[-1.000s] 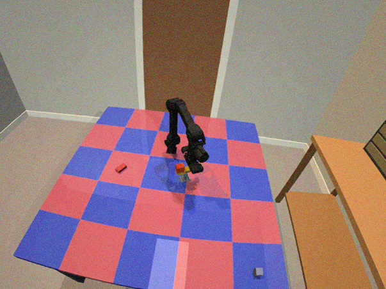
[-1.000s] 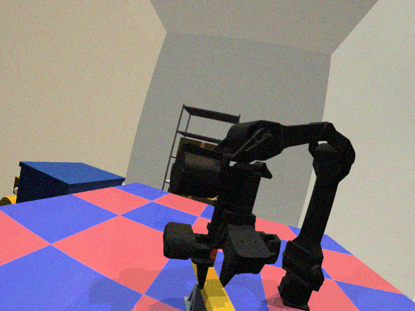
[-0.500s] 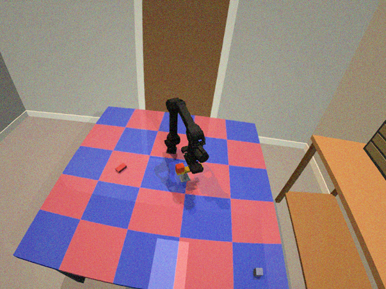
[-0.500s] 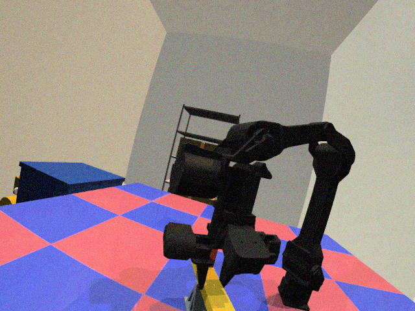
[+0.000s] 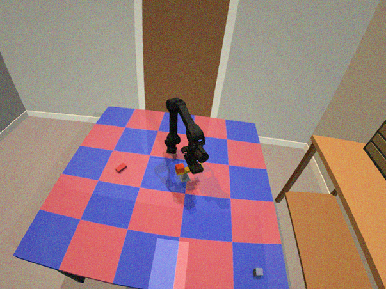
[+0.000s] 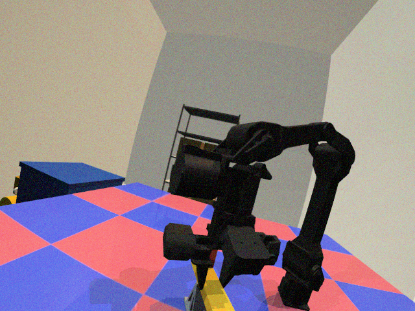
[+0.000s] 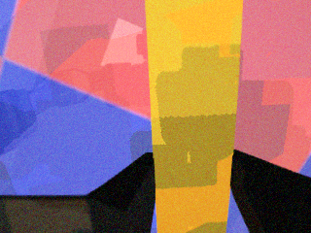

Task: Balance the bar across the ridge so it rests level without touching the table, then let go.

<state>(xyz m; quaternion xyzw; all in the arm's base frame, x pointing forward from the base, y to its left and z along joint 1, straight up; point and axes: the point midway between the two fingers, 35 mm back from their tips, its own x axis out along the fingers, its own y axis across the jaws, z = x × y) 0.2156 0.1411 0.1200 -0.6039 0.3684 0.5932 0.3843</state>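
The yellow bar (image 5: 187, 170) (image 6: 218, 296) (image 7: 194, 29) is held off the table, with an orange-red block (image 5: 180, 167) (image 6: 213, 256) at one end. My gripper (image 5: 196, 168) (image 6: 212, 284) (image 7: 190, 160) is shut on the bar, one finger at each long side. The grey ridge (image 5: 185, 178) (image 6: 190, 302) stands on the table under the bar. The bar is at or just above the ridge's top; whether they touch cannot be told. The gripper hides part of the bar in the top view, and the exterior view cuts off its near end.
A small red block (image 5: 121, 167) lies on the chequered table (image 5: 157, 207) to the left in the top view. A small grey cube (image 5: 258, 272) is near the front right corner. A wooden desk (image 5: 350, 183) and bench (image 5: 321, 241) stand beyond the right edge.
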